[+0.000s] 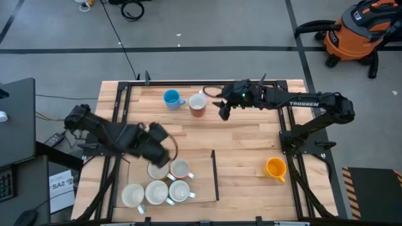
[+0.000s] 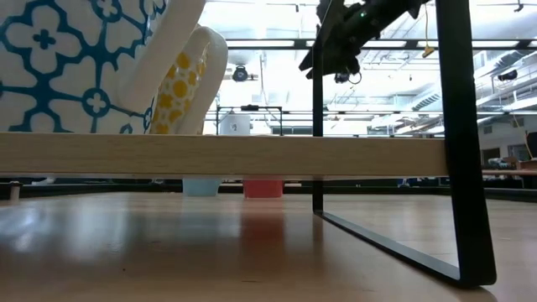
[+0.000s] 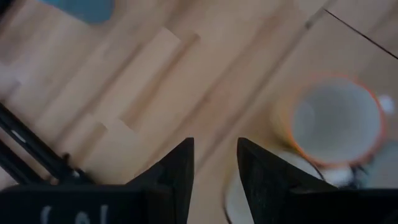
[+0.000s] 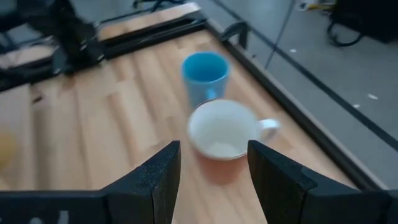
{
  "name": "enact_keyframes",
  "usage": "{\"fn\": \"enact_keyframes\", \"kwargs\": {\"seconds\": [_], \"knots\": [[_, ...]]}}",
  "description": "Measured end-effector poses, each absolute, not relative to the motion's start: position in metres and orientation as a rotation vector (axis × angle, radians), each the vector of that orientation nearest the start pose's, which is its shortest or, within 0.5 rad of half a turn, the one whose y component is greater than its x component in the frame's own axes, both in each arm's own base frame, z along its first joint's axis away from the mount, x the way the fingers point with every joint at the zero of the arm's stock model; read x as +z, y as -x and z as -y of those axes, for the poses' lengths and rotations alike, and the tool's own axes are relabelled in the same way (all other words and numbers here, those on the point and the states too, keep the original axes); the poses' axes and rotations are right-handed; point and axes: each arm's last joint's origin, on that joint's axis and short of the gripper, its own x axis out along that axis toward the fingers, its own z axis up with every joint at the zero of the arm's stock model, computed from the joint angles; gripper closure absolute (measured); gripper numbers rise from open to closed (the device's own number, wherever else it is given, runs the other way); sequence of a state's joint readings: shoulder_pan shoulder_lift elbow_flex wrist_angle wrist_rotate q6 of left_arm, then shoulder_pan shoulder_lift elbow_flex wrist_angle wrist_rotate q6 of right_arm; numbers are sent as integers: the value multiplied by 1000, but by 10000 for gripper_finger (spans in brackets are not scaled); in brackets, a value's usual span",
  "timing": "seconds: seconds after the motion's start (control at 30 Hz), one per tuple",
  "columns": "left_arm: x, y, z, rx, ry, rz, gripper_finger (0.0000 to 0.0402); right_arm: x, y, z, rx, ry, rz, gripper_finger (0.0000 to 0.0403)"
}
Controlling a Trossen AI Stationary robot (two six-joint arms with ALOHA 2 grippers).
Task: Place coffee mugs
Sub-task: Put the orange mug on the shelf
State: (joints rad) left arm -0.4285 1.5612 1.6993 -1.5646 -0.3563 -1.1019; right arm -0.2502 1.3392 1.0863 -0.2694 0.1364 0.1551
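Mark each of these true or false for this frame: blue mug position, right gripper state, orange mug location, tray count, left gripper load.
1. The blue mug stands beside the red mug. True.
2. The right gripper grips the red mug. False: it is open, hovering next to it.
3. The orange mug sits in the tray. False: it stands alone on the table's right side.
4. Several pale mugs sit in the tray. True.
5. The left gripper carries a mug. False: nothing sits between its fingers.
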Motion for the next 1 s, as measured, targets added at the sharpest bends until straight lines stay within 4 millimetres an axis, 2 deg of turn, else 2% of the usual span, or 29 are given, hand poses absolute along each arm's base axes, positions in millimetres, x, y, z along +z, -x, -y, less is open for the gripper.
{"fn": "enact_keyframes", "kwargs": {"seconds": [0.2,0.4,0.67,0.87,1.0], "knots": [[368,-268,56,662,401,-1102,274,310,-278,101,-500,-202,-480,211],[373,-288,7,670,447,-987,274,310,-272,115,-550,-213,-479,211],[381,-301,-52,729,551,-799,274,306,-263,130,-611,-234,-518,211],[378,-307,-84,805,598,-732,274,304,-256,139,-647,-248,-544,211],[365,-315,-97,833,616,-757,274,302,-253,143,-664,-256,-559,211]]}}
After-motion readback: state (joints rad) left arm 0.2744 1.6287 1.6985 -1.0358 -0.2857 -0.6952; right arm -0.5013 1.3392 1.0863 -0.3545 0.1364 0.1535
